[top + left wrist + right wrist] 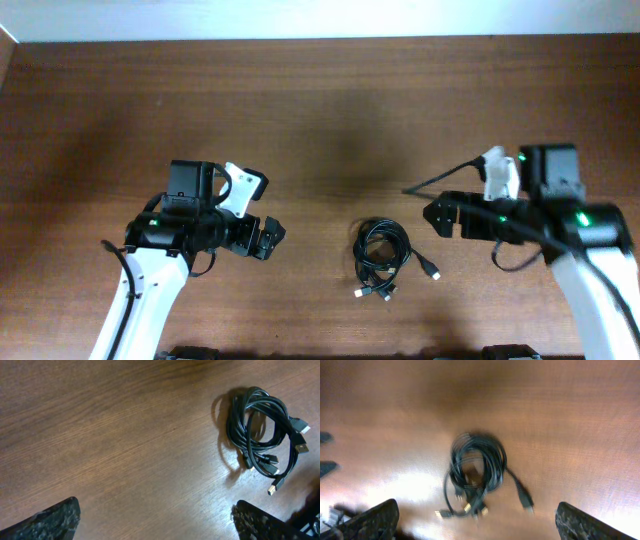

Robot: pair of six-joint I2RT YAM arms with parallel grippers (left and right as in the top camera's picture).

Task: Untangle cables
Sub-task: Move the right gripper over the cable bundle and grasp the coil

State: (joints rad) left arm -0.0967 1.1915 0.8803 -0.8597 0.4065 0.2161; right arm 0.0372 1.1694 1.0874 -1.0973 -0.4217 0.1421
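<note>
Overhead table (300, 110): brown wood.
Left gripper (268, 240): jaws spread, holding nothing, on the left-edge side of the cables (381, 255), apart from them.
Right gripper (440, 215): jaws spread, holding nothing, near them.
Cables: black coiled bundle, near the robot-side edge, midway across.

The table (300, 100) is warm brown wood with fine, darker grain lines running across it. A pale cream strip (320, 18) runs along the top edge of the overhead frame. The cables (247, 456) are glossy black, one plug tip (305, 428) silver, another (271, 490) gold. Both arms, lower left (140, 300) and lower right (600, 300), are white with black joints and small green lights. The left gripper (268, 240) and the right gripper (440, 215) are black, and their fingers (55, 520) are speckled grey.
</note>
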